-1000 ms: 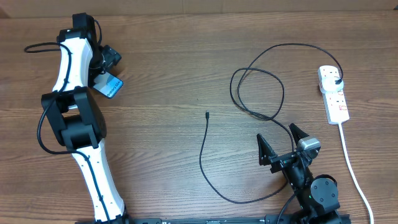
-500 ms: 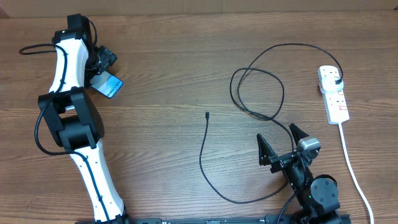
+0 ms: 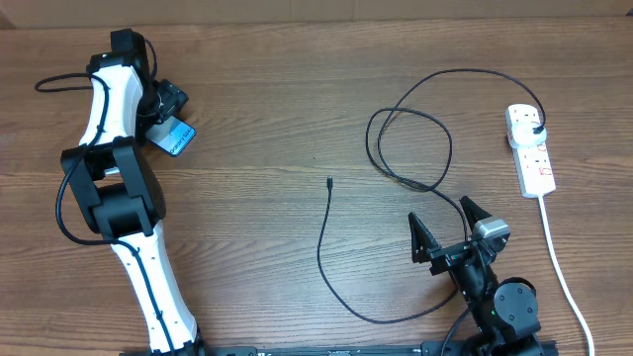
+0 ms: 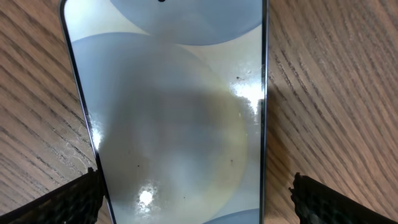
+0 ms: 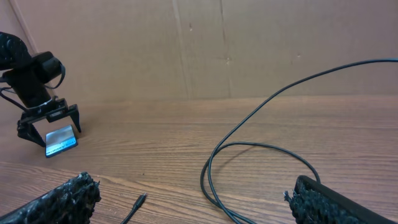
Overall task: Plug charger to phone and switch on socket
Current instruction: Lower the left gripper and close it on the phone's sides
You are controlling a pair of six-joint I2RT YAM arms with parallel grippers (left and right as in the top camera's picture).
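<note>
The phone (image 3: 178,138), lit blue, lies flat at the far left of the table. It fills the left wrist view (image 4: 174,106) and is small in the right wrist view (image 5: 60,140). My left gripper (image 3: 168,123) (image 4: 196,190) is open, with one finger on each side of the phone's long edges. The charger cable (image 3: 410,148) loops at mid right. Its connector tip (image 3: 329,181) (image 5: 140,200) lies free mid table, and its black end (image 3: 537,130) sits in a white plug on the white power strip (image 3: 534,163) at the far right. My right gripper (image 3: 447,229) (image 5: 193,205) is open and empty near the front edge.
The strip's thick white lead (image 3: 560,259) runs from the strip toward the front right edge. A cable loop (image 5: 261,149) lies just ahead of the right gripper. A cardboard wall (image 5: 217,43) backs the table.
My left arm has shifted slightly over the phone. The phone, the cable and the right arm have not moved.
</note>
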